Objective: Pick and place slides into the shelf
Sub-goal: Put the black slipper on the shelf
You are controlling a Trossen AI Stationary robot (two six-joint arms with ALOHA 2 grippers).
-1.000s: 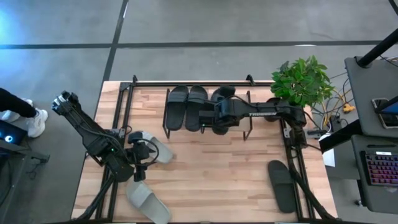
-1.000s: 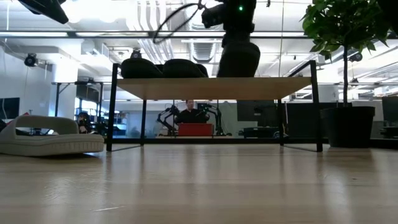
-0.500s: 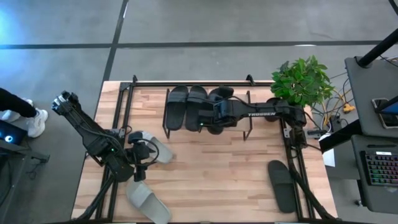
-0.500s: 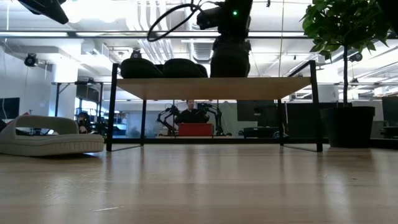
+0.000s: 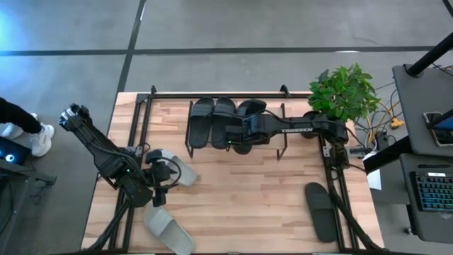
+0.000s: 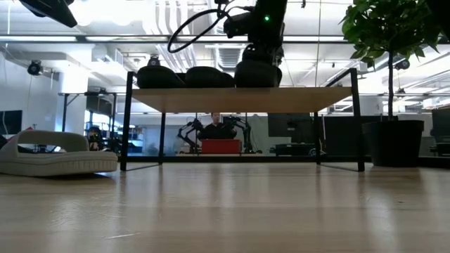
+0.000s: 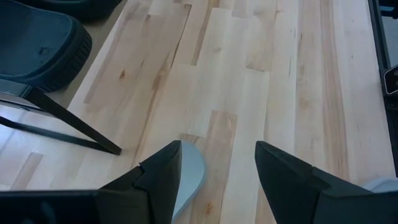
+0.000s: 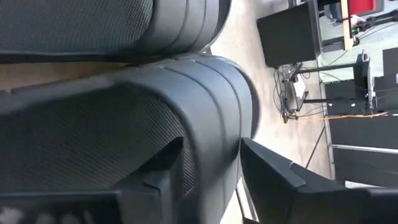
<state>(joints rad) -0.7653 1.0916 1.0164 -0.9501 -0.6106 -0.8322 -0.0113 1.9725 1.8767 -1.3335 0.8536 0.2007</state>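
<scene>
Slides on the shelf: three dark slides sit side by side on the top board of the shelf (image 5: 277, 132), toward its left end; the left one (image 5: 200, 122), the middle one (image 5: 222, 120) and the third dark slide (image 5: 249, 108), which lies partly under the right arm.
Shelf: stands at the far middle of the table (image 5: 248, 191), its light top board on a thin black frame.
Right claw (image 5: 239, 137): reaches in from the right over the shelf's top board, right at the third dark slide; in the right wrist view its two dark fingers (image 8: 273, 174) stand apart on either side of the slide's strap, and whether they press it I cannot tell.
Low view: the third dark slide (image 6: 256, 73) rests flat on the board, with the right arm directly above it.
Left claw (image 5: 157, 190): waits at the near left of the table, its fingers (image 7: 163, 169) partly open and holding nothing, with bare wood between them.
Light slides: one light grey slide (image 5: 174, 168) lies on the table just beside the left claw, another light grey slide (image 5: 167, 228) at the near left edge.
Loose dark slide (image 5: 322, 211): lies on the table at the near right, well apart from the shelf.
Plant (image 5: 343, 92): a potted green plant stands at the far right corner, beside the shelf's right end.
</scene>
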